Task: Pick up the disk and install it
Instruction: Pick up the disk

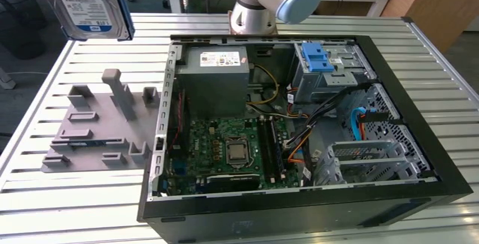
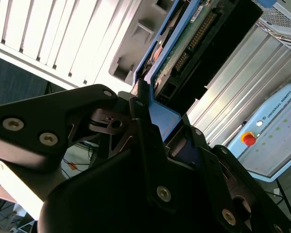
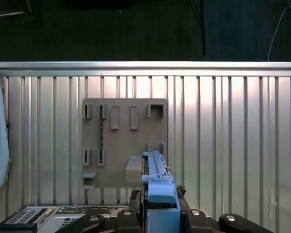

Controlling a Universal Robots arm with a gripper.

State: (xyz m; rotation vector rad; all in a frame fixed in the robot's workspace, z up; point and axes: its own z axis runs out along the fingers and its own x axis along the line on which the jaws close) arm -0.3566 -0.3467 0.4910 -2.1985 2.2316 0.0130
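One silver hard drive, the disk (image 1: 86, 3), hangs upright at the exterior view's upper left. Its long axis is near vertical, its label faces the camera, and it has blue side rails. One black gripper (image 3: 159, 199) clamps it above one grey slotted fixture plate (image 1: 90, 132), beside one open computer case (image 1: 299, 213).

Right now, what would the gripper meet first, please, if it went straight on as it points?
The gripper, shut on the disk, points down at the grey fixture plate; likely that first, though depth is unclear.
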